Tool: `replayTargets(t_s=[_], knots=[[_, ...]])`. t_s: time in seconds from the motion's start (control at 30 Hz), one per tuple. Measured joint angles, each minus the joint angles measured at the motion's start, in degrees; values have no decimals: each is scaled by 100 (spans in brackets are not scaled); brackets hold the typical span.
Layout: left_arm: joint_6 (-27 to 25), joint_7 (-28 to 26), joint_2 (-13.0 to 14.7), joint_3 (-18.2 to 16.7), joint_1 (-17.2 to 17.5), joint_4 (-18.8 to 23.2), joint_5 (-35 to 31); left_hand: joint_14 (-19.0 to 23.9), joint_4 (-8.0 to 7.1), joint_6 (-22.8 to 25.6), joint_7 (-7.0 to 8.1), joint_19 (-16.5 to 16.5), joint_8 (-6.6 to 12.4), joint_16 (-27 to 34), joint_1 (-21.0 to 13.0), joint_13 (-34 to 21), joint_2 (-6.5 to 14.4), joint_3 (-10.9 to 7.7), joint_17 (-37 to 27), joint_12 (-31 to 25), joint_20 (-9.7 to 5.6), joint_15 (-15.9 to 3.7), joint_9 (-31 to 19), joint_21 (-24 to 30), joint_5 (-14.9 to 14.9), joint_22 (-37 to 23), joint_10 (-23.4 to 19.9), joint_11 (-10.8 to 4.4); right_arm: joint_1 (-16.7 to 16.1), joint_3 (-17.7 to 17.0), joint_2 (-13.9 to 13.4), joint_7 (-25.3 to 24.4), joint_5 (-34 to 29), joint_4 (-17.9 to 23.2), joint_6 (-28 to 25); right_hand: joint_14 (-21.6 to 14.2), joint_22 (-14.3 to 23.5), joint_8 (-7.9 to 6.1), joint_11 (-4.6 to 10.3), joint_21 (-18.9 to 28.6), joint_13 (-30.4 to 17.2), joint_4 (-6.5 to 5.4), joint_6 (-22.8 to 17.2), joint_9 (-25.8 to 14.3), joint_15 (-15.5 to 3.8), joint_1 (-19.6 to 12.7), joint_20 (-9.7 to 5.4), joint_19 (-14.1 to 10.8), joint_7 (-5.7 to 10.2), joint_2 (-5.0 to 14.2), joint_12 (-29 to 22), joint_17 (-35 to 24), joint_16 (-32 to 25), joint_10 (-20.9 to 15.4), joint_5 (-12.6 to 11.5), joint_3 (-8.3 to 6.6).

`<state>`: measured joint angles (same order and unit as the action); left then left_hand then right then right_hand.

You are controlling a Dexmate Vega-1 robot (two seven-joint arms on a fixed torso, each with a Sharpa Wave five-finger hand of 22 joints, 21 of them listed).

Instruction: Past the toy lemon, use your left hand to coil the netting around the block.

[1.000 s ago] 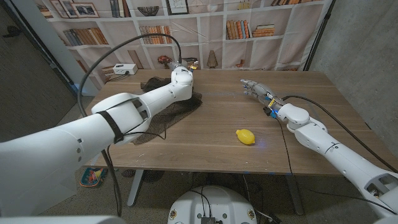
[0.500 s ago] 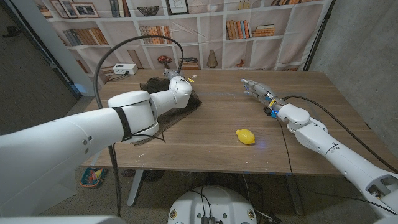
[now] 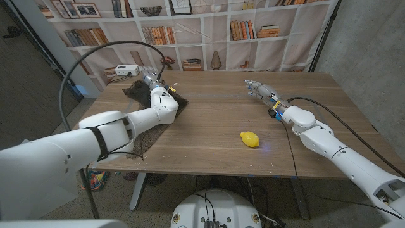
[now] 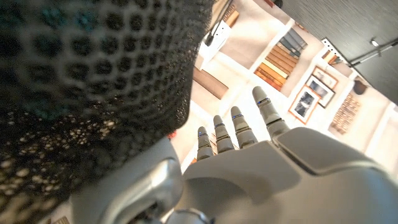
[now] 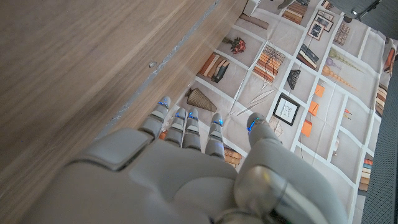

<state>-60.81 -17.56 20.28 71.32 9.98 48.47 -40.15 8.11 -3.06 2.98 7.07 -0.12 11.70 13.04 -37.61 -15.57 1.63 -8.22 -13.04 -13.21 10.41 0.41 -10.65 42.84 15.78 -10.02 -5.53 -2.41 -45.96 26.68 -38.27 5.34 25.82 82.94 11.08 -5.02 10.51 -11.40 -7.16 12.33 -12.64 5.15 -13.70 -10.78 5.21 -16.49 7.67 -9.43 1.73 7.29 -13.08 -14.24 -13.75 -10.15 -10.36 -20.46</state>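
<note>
A wooden surface [image 3: 215, 126] stands before a bookshelf backdrop, with both white robot arms reaching across it. On the far left part of the surface lies the dark netting [image 3: 136, 90], a bunched heap partly covered by the left arm; whether a block sits beneath it cannot be told. The left hand [image 3: 150, 80] is over the netting's far edge, and the left wrist view shows its fingers [image 4: 239, 127] extended and apart while black mesh drapes close by the thumb side; it does not grip the mesh. The right hand [image 3: 258, 89] hovers at the far right, fingers straight, holding nothing. The toy lemon [image 3: 250, 139] lies near the front edge.
</note>
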Motion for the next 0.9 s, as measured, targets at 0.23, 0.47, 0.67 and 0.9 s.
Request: replayTargets(t_s=[0.23, 0.47, 0.67, 0.9], knots=[[-410, -732, 395, -420, 492, 1270, -282, -69, -66, -163, -52, -40, -69, -43, 201, 63, -10, 67, 70, 47, 87, 128, 0, -114, -214, 0, 143, 154, -129, -38, -66, -40, -4, 172, 31, 0, 0, 0, 0, 0, 0, 17, 0, 0, 0, 0, 31, -31, 0, 0, 0, 5, 0, 0, 0, 17], [-710, -1023, 748, -571, 785, 2486, -653, 98, -130, -63, -67, 113, -29, -40, 444, 119, -98, 166, 106, -35, 32, 31, -1, -189, -367, -10, -85, 96, -249, -83, -118, -73, 2, 296, 69, 1, 0, 0, 0, 0, 0, 16, 0, 0, -1, -1, 31, -31, 0, 0, 0, 14, 0, 0, 0, 16], [-1058, -544, 1177, -498, 990, 3722, -1027, 318, -212, 244, -21, 111, 62, 33, 704, 122, -163, 277, 106, -122, 97, -53, -17, -293, -429, -27, -327, 12, -376, -150, -174, -97, 35, 377, 160, 1, 0, 0, 0, 0, 0, 16, 0, 0, -1, 15, 31, -31, 0, 14, 0, 14, 0, 0, 0, 16], [-1501, 380, 1309, -632, 1438, 4993, -1753, 266, -357, -171, -189, 239, -94, 26, 1065, 122, -161, 423, 106, -25, 174, 317, -16, -362, -478, -53, 36, 382, -486, -222, -237, -44, 92, 399, 312, -30, 0, 0, 0, 0, 0, 16, 0, 0, -32, 32, 31, -31, 0, -2, 0, 7, 0, 0, 0, 16]])
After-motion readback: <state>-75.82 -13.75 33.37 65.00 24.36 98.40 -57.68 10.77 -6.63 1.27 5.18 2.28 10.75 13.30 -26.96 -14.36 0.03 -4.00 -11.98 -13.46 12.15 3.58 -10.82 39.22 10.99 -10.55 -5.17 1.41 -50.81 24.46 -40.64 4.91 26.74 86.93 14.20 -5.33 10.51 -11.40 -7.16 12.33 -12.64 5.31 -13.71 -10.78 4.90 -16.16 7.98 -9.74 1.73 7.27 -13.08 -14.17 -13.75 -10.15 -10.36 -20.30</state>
